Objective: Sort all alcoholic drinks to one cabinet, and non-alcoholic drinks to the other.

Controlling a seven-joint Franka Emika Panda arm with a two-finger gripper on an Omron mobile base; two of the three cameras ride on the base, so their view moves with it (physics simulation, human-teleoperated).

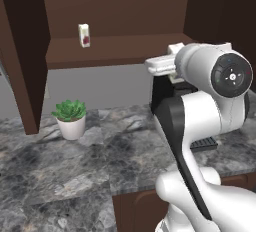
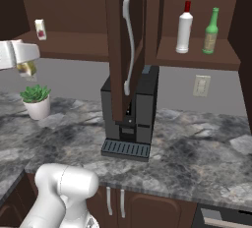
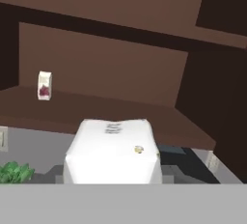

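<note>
The white carton with a red mark (image 1: 84, 35) stands upright on the long shelf of the wide wall cabinet (image 1: 115, 51), long axis vertical, towards the shelf's left end and near its back; the red mark faces the room. The cream carton with a yellowish-green mark (image 3: 114, 150) is held at the pincer (image 2: 27, 67), above the worktop (image 1: 60, 171) and just below and in front of that shelf's front edge. In the hand view its pale top face sits close to the camera, with a small yellowish spot near one edge, and its long axis runs up and down, across the lens's line of sight; the fingertips are hidden behind it, so how wide the pincer stands cannot be told, though the carton hangs from the hand clear of any surface. In the right base view the carton shows as a yellowish patch under the white hand. The narrower wall cabinet (image 2: 197, 57) stands open, and the wide cabinet's tall right door (image 2: 123, 50) with the long curved silver handle (image 2: 129, 45) is swung out towards the room. On the narrower cabinet's shelf the slim green bottle (image 2: 211, 31) stands upright, neck up, near the right end; a white bottle with a red cap (image 2: 184, 28) stands upright just to its left, apart from it. A black coffee machine (image 2: 129, 116) rests against the worktop's back edge under the door, and a potted succulent (image 1: 70, 118) sits on the worktop below the shelf's left part.
</note>
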